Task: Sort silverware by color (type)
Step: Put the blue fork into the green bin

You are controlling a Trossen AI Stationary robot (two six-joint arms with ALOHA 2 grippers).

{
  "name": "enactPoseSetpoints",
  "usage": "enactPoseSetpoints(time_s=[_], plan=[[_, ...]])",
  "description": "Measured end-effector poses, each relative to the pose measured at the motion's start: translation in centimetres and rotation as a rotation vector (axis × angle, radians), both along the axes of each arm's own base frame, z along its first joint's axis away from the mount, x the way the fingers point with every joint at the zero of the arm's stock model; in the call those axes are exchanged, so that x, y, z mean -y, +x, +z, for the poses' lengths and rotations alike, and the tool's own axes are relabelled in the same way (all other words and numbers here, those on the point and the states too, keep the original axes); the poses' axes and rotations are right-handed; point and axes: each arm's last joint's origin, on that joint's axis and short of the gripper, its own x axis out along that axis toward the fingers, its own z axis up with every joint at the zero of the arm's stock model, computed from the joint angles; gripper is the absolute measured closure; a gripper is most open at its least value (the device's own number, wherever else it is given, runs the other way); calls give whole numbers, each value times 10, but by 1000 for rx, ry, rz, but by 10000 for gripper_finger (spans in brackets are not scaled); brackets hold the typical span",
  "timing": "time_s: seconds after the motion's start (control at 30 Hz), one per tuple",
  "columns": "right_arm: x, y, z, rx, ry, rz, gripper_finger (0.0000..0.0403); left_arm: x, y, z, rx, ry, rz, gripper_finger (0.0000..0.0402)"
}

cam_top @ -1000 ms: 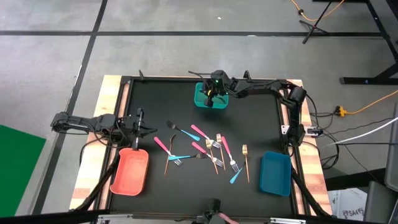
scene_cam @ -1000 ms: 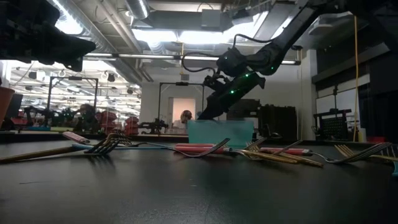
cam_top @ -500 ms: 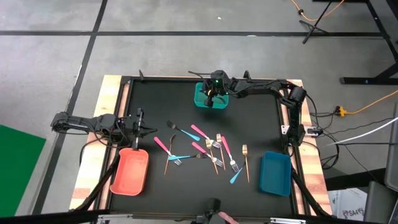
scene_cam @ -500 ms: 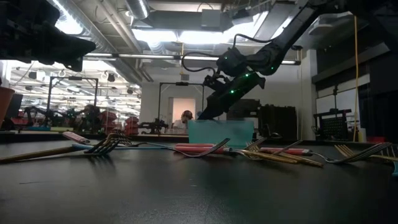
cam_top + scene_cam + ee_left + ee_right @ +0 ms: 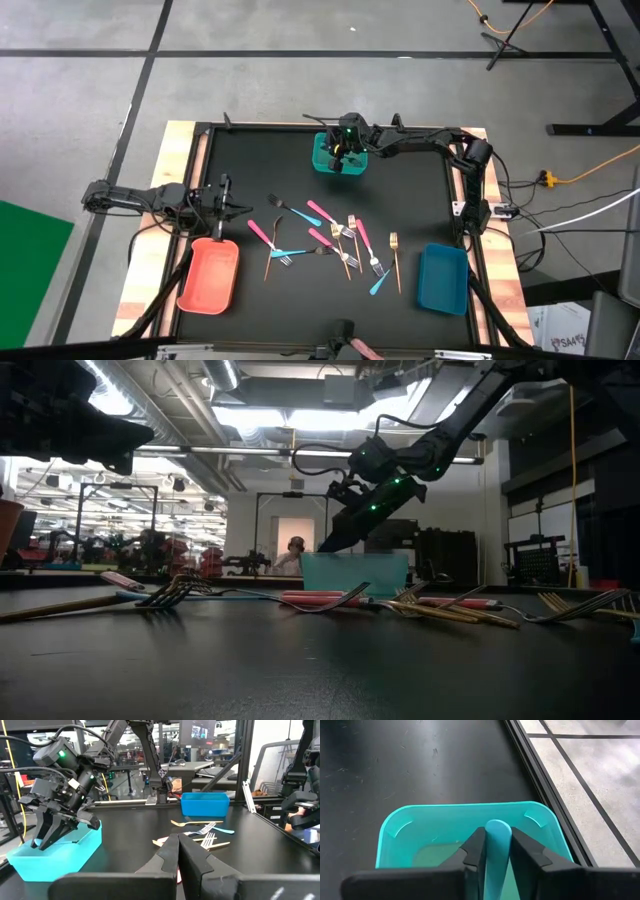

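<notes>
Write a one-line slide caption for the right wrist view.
Right gripper holds a light-blue utensil handle over the teal bin at the table's far edge.

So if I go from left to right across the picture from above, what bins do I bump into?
Red bin near the left end effector → teal bin under the right end effector, which grips a light-blue handle → blue bin.

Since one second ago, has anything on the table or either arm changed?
Nothing visibly changed. The right gripper is above the teal bin, fingers shut on the light-blue utensil handle; the left gripper waits shut by the red bin; the silverware lies where it was.
</notes>
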Motion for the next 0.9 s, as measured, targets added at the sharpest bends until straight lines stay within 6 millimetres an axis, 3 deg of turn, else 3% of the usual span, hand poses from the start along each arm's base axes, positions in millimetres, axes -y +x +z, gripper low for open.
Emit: enactPoseSetpoints(time_s=[0.67, 0.9], plan=[[0, 0, -1, -7, 4, 0, 322, 0, 0, 0, 0, 0, 0, 401], [1, -5, 4, -33, 17, -136, 322, 0, 0, 0, 0, 0, 0, 401]])
